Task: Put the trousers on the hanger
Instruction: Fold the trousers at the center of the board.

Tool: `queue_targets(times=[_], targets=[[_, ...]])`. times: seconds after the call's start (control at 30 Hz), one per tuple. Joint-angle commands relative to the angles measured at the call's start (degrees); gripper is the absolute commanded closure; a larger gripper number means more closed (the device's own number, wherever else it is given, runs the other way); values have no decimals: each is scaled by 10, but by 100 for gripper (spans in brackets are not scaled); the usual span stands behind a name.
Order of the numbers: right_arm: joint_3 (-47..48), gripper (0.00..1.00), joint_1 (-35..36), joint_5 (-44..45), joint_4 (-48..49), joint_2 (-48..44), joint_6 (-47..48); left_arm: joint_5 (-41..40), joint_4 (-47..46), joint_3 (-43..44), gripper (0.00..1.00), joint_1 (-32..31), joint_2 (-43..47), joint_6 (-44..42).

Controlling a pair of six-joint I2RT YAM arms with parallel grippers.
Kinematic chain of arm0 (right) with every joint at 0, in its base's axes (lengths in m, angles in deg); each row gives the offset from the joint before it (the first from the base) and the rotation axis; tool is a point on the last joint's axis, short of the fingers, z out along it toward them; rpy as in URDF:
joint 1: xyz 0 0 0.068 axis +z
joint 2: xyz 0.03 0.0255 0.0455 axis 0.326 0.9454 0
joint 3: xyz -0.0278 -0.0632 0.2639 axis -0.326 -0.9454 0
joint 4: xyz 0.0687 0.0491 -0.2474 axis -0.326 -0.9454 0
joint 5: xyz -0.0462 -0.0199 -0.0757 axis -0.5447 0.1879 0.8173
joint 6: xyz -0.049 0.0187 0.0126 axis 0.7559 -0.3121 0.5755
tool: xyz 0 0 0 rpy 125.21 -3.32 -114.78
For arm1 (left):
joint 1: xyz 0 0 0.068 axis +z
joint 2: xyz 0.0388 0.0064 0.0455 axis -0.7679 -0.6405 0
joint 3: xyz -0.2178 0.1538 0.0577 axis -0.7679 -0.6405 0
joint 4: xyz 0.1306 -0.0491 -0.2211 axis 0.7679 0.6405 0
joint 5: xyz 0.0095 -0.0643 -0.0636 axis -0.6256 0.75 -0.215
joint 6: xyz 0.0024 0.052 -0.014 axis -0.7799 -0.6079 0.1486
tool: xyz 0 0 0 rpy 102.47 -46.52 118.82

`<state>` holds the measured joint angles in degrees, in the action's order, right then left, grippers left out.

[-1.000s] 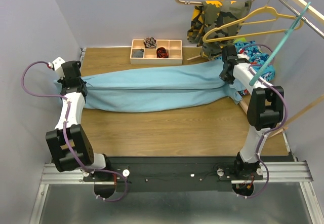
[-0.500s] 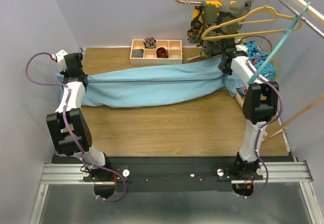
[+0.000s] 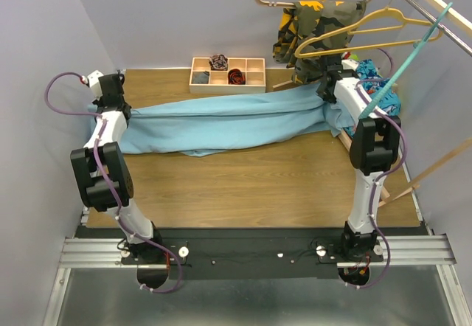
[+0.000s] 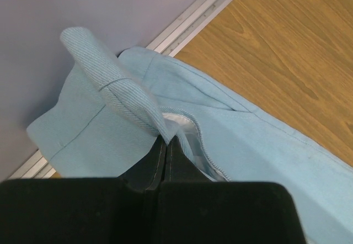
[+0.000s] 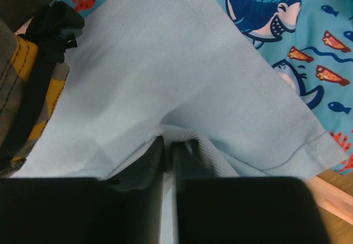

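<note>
**Garment.** The trousers (image 3: 221,123) lie lengthwise across the bench (image 3: 258,186), just in front of the wooden tray (image 3: 221,88). They reach from well left of the tray to well right of it. Both ends are raised off the wood. I judge this is to draw the cloth straight before it goes over a hanger bar.

**Left gripper** (image 4: 165,142). The fingers are pressed together on a fold at what appears to be the waistband end, left of the tray and near the side wall (image 3: 88,31).

**Right gripper** (image 5: 168,144). A thin slit shows between the fingers, with a hemmed fold bunched at the tips. I cannot tell whether they clamp it or are letting go. This end lies over the shark-print cloth (image 5: 287,28), right of the tray.

**Hanger.** The hanger (image 3: 405,60) hangs slanting from the rail (image 3: 457,21), right of the tray, and carries nothing. Its lower end crosses the right arm; I cannot tell if they touch. I judge the task to be at an early stage.

**Surface and room.** The bench is wood-grain board, closed in by plain lilac walls. A camouflage garment (image 3: 317,23) hangs behind and to the right of the tray.
</note>
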<state>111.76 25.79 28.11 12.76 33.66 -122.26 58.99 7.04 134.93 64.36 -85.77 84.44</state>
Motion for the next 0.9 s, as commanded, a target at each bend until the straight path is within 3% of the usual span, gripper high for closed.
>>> queue_targets(times=[0.0,0.03,0.07,0.17,0.23,0.7,0.83,0.87], targets=[[30,65,-12,18,14,24,30,-25,-22,41,100,3,-34,-16],[28,44,-13,16,14,25,32,-25,-21,44,100,2,-38,-16],[27,36,-13,8,15,25,34,-25,-19,48,100,2,-42,-17],[13,24,-13,3,15,25,40,-23,-17,59,100,2,-57,-20],[5,21,-14,3,15,25,43,-22,-14,68,100,0,-66,-22],[-47,19,-66,-38,48,4,51,-21,-12,76,100,-15,-89,-32],[-39,22,-65,-55,58,18,58,-22,-11,72,100,-17,-93,-31],[-35,27,-65,-61,60,19,57,-21,-12,71,100,-18,-92,-29]])
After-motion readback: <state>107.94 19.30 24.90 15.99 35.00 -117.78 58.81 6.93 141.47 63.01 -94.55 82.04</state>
